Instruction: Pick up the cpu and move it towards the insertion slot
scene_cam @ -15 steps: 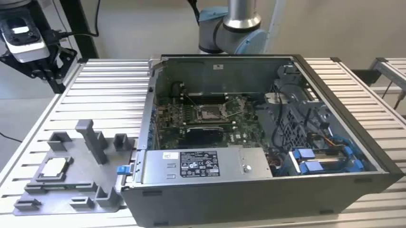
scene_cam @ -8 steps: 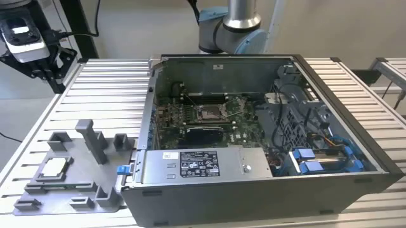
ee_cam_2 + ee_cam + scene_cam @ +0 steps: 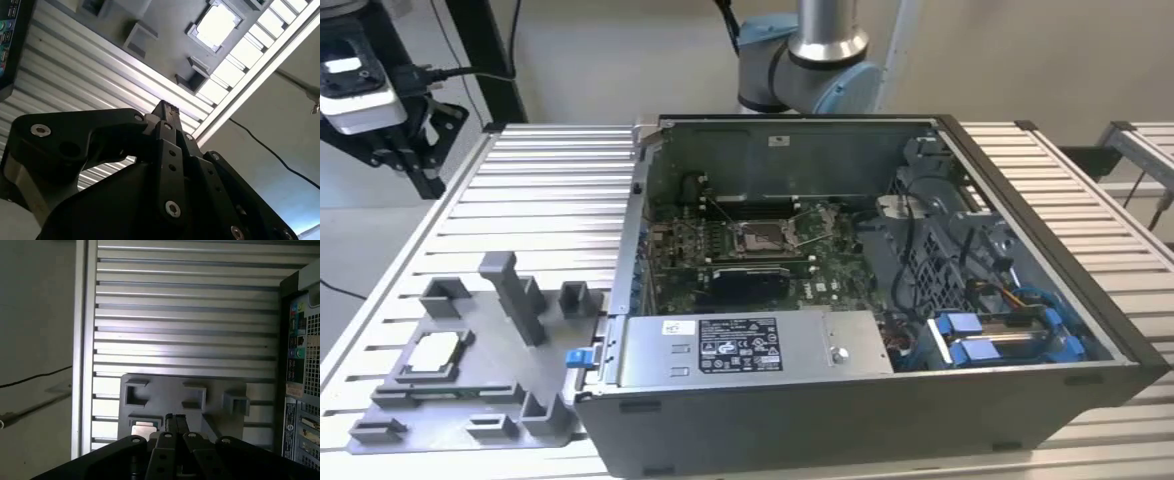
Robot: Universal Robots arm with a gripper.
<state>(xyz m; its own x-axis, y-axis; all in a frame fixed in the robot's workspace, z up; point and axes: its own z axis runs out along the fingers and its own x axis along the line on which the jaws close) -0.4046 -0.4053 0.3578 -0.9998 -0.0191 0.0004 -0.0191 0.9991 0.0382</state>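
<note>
The gripper (image 3: 419, 172) hangs near the edge of the ribbed table (image 3: 534, 200). Its fingers (image 3: 165, 127) are clenched together with nothing between them. In the exterior view the cpu (image 3: 434, 352) lies flat in a pocket of the grey tray (image 3: 480, 405), at about 6 o'clock from the fingertips and well apart from them. The insertion slot (image 3: 761, 237) sits inside the open computer case (image 3: 854, 410), at roughly 2 o'clock from the cpu.

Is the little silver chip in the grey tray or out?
In. The flat silver square chip lies recessed in the grey plastic tray.
</note>
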